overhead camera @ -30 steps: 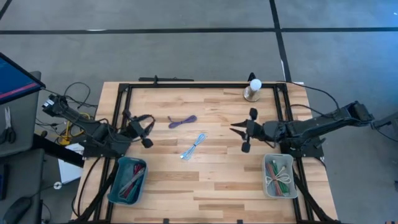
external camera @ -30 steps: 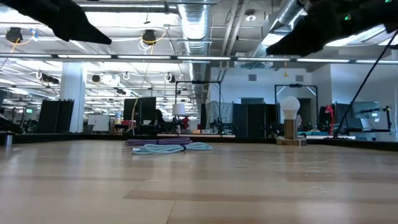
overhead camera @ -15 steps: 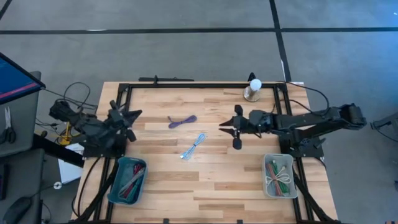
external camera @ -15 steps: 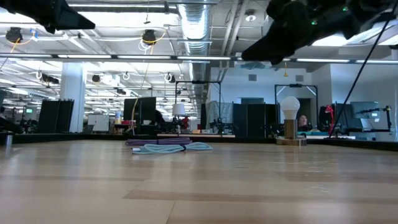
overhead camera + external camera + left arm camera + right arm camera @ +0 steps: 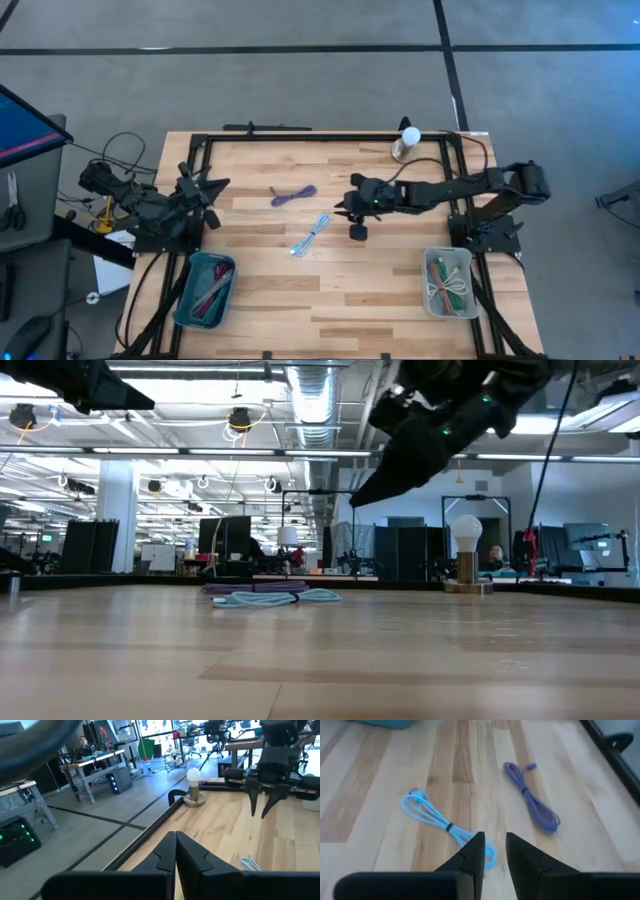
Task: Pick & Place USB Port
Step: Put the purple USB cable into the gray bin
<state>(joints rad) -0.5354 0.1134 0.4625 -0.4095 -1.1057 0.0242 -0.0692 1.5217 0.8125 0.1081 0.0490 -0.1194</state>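
1. Approach is the step I have in hand: my right hand (image 5: 348, 213) is stretched out over the middle of the tabletop (image 5: 330, 300), hanging above the wood rather than on it, with nothing between its fingers.

2. Its fingers stand a little apart, a narrow gap and no more, as the right wrist view shows.

3. Two bundled cables lie free on the wood. The light blue cable (image 5: 312, 236) is just beside my right hand, towards the left arm's side; the purple cable (image 5: 293, 195) lies a bit further off towards the far edge. The two are apart from each other, and neither is touched.

4. From the right wrist view the light blue cable (image 5: 444, 825) sits directly ahead of the fingers, so I judge it the likelier pick, though I cannot say for certain which one the task means.

5. My left hand (image 5: 203, 186) waits pinched shut at the left rim of the tabletop, holding nothing.

6. Next I would need to widen the right fingers, line them across the bundle near its tie, and lower until they straddle it before closing.

7. A teal bin (image 5: 205, 290) and a grey bin (image 5: 448, 283) at the near edge already hold cables; I take one as the drop point.
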